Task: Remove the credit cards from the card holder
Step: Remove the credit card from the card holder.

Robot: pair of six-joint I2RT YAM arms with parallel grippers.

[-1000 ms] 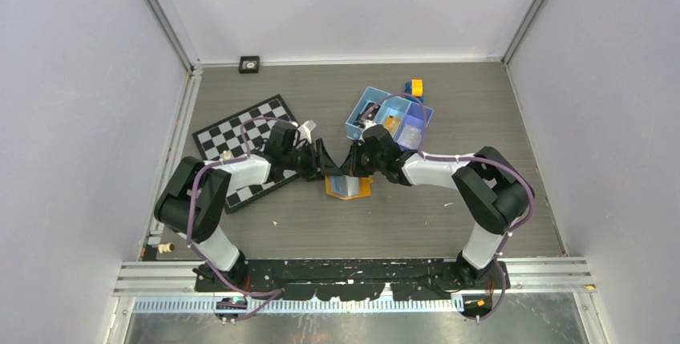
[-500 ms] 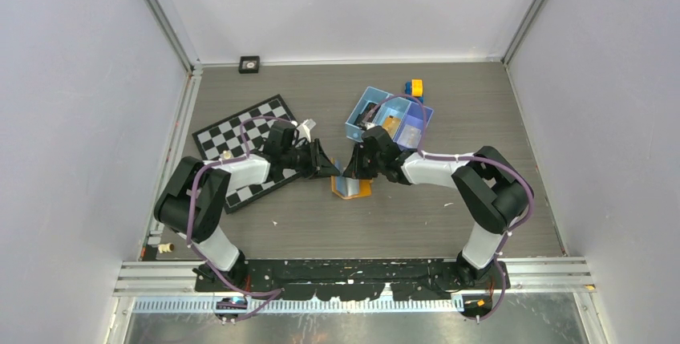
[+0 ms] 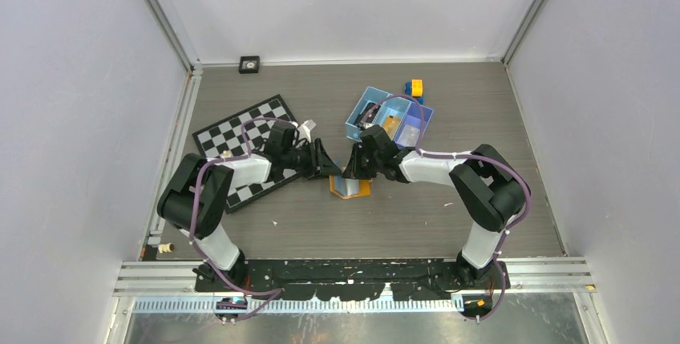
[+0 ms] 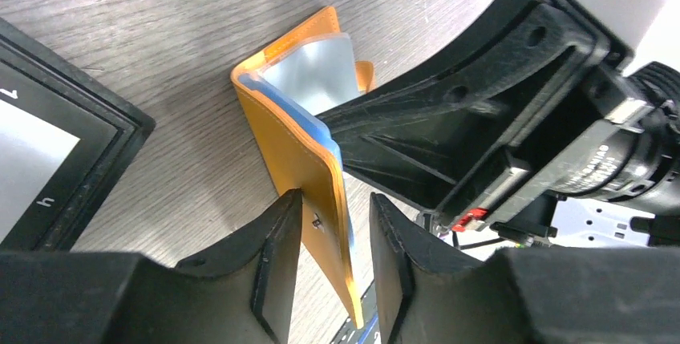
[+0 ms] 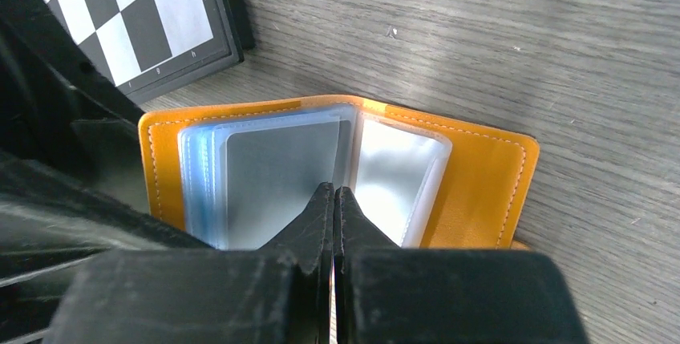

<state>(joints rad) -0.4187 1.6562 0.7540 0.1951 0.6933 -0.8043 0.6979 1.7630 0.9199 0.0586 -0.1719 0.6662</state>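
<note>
Open holder on the surface between chessboard and tray, one cover raised (sleeves fanned). Spread left tool astride that cover. Pressed-together right tool, tips tucked among the sleeves near the fold.

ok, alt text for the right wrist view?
The orange card holder lies open on the wooden table, showing its greyish clear sleeves. The right gripper, jaws shut, points its tips at the gap between the sleeves near the fold. A corner of a chessboard shows at top left.
</note>
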